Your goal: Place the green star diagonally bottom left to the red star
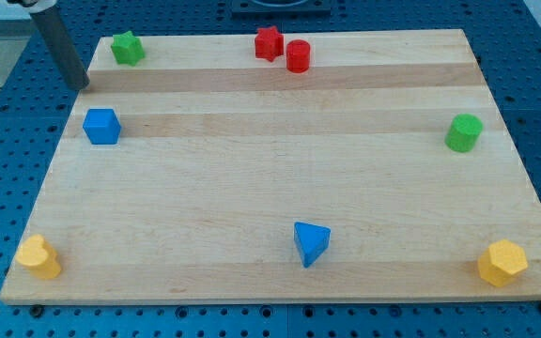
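Note:
The green star (pixel 128 47) lies at the board's top left corner. The red star (pixel 269 43) lies at the top edge near the middle, close to a red cylinder (pixel 298 56) on its right. My tip (pixel 81 85) is at the board's left edge, a little below and left of the green star, apart from it. The rod rises up and to the left out of the view.
A blue cube (pixel 101 126) sits just below my tip. A green cylinder (pixel 463 132) is at the right edge. A blue triangular block (pixel 310 242) is at the bottom middle. Yellow blocks sit at the bottom left (pixel 38 256) and bottom right (pixel 502 262) corners of the wooden board (pixel 270 169).

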